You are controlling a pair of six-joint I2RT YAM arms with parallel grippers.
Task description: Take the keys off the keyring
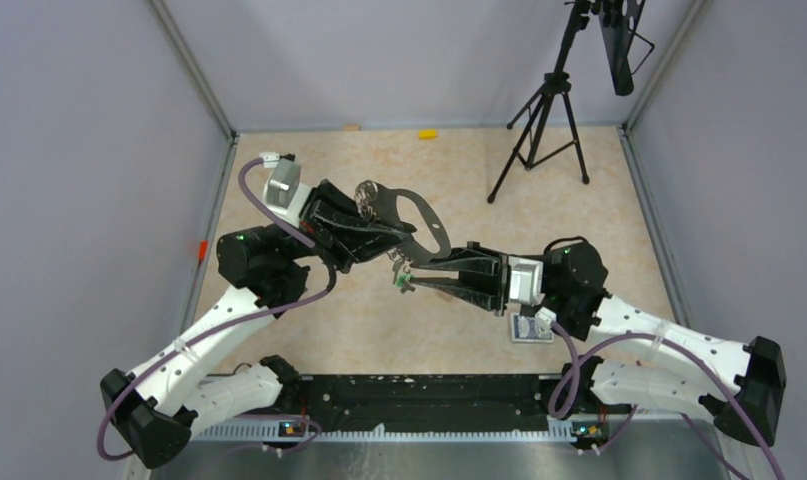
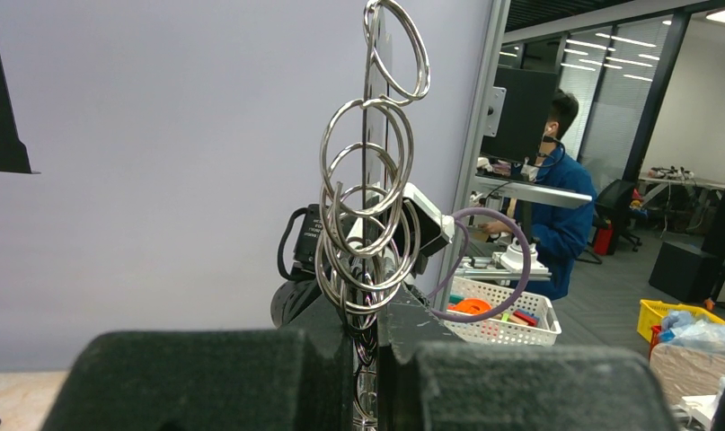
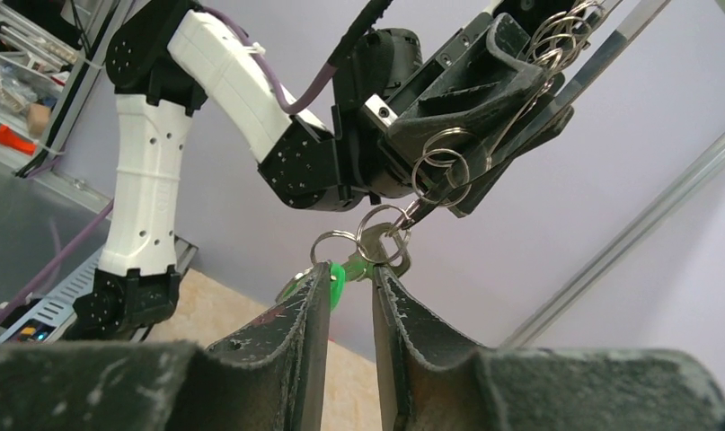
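Keyring [image 1: 437, 222]: a large flat grey D-shaped loop, held off the table [image 1: 589, 230] near the middle of the workspace. From above it lies roughly flat, with its open centre showing the speckled surface below. In the left wrist view it appears edge-on as a thin upright strip.

Split rings [image 2: 366, 193]: several bright steel rings hang in an overlapping column along one edge of the keyring. They are stacked closely above the fingertips and more spaced toward the top.

Keys [image 1: 403, 279]: a small cluster hangs from the lower rings below the keyring, clear of the table. The green-headed key [image 3: 337, 279] is bright and easily picked out. The others are silvery-dark and too small to describe further.

Left gripper [image 2: 367, 348]: closed on the keyring, both pads pressed to the flat strip.

Right gripper [image 3: 351, 289]: the jaws stand parted, with the wall visible through the gap. The tips are at the key cluster. The green head sits against the inner edge of one finger, but whether it touches cannot be told.

The two grippers meet tip to tip, the right one just below the left. A black tripod [image 1: 541, 120] stands at the far right of the table, well apart.
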